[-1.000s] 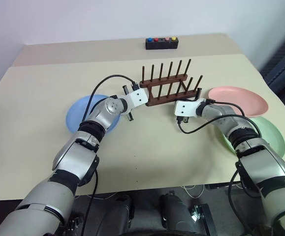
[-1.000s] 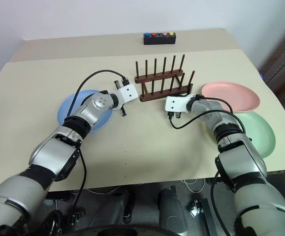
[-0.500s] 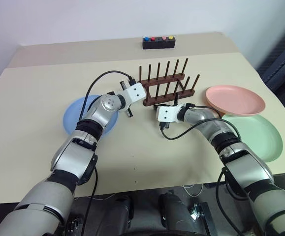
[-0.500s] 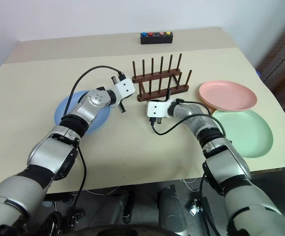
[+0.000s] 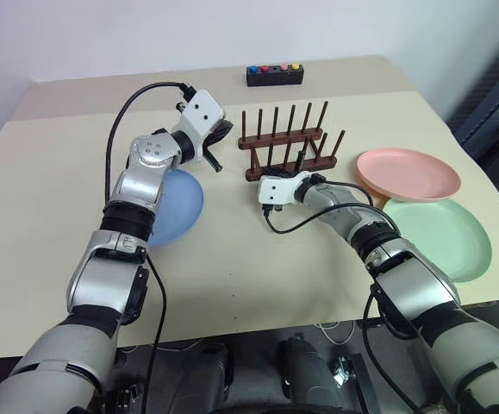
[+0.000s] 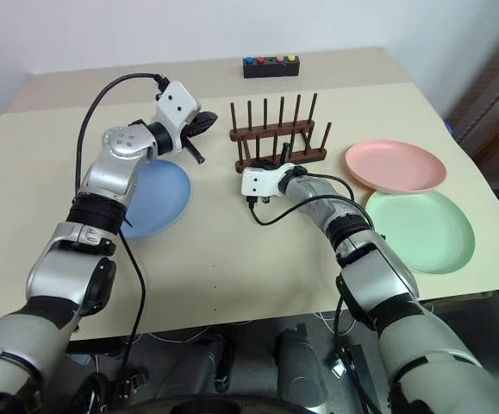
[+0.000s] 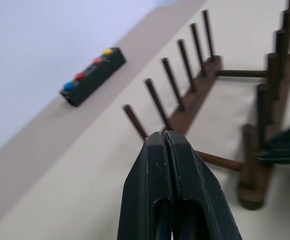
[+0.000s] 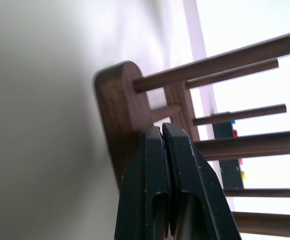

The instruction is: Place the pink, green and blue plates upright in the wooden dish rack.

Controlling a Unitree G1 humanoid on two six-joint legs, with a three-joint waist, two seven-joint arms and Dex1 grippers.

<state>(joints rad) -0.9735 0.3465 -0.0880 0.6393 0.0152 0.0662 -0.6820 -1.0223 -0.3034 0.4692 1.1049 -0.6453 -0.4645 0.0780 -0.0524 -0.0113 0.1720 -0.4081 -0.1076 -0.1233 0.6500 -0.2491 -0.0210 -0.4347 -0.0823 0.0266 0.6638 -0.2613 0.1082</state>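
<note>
Left gripper [image 7: 163,137] raised above the table [image 5: 51,216], just left of the wooden dish rack [image 5: 288,147] – fingers pressed together, nothing between them. Right gripper [image 8: 161,131] low at the rack's near left end, tips right at the base rail, likewise clamped shut and holding nothing; contact with the wood not certain. Rack standing empty near the table's middle, pegs upright. Blue plate [image 5: 173,207] flat on the table to the left, partly under the left forearm. Pink plate [image 5: 408,173] flat to the right of the rack, green plate [image 5: 439,237] nearer the table's front edge, its rim tucked under the pink one's – no plate gripped. Small black box with coloured buttons [image 5: 275,74] at the far side.
</note>
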